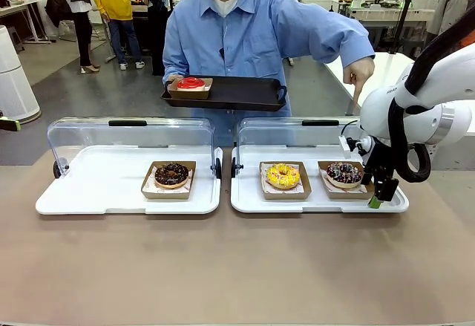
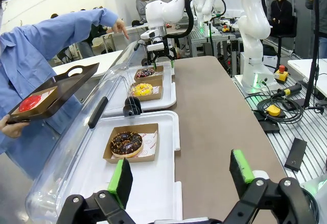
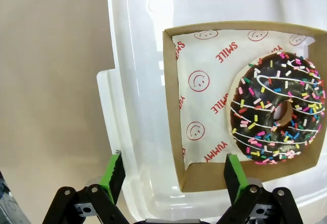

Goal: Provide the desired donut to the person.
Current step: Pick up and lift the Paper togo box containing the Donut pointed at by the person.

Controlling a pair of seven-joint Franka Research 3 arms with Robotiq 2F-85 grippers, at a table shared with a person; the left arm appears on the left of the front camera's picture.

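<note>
Two pads of our right gripper point(image 3: 172, 165) stand spread, holding nothing; the sprinkled donut point(image 3: 255, 117) sits just ahead, to the right, in its cardboard tray point(image 3: 204, 177). We'd centre the tray's near wall between them before pinching.

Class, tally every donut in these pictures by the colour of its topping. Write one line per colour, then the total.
Red donut: 1
Yellow donut: 1
Chocolate-brown donuts: 2
Total: 4
</note>
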